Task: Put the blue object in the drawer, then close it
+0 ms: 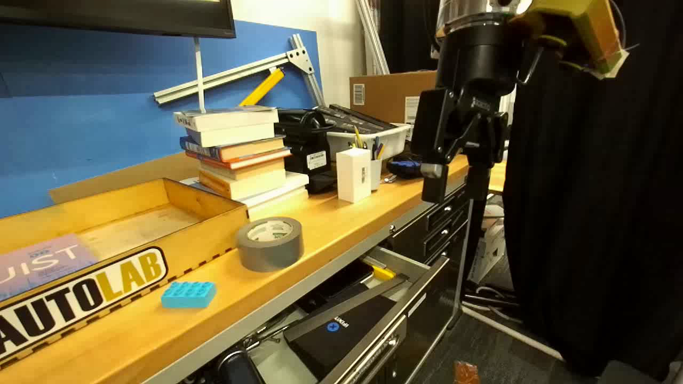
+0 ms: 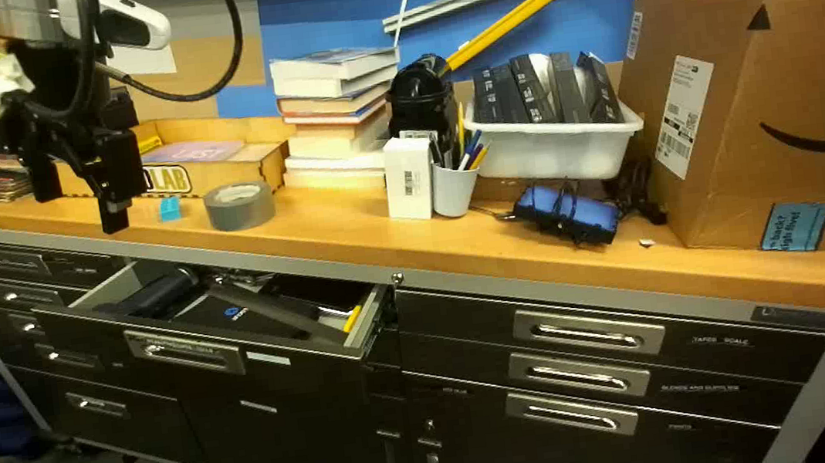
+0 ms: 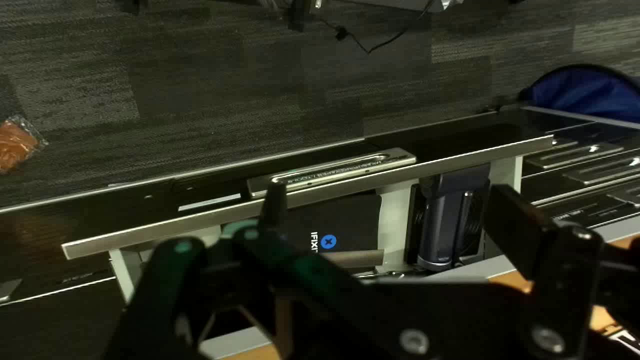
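The blue object [image 1: 188, 295] is a small cyan block with a studded top. It lies flat on the wooden benchtop between the AUTOLAB box and the grey tape roll, and also shows in an exterior view [image 2: 169, 209]. It is out of the wrist view. The drawer [image 1: 404, 305] is pulled open under the benchtop; it shows in an exterior view [image 2: 185, 352] and in the wrist view [image 3: 450, 164]. My gripper [image 1: 457, 186], also in an exterior view [image 2: 80, 201], is open and empty, pointing down, apart from the block. In the wrist view its fingers [image 3: 392, 212] overlap the open drawer.
The tape roll [image 1: 270, 245] and wooden box [image 1: 203, 234] flank the block. A book stack [image 1: 240, 154], a white box [image 1: 354, 176], a pen cup [image 2: 454, 189] and a white bin [image 2: 551, 153] stand farther along. The drawer holds a black iFixit case [image 1: 341, 325] and tools.
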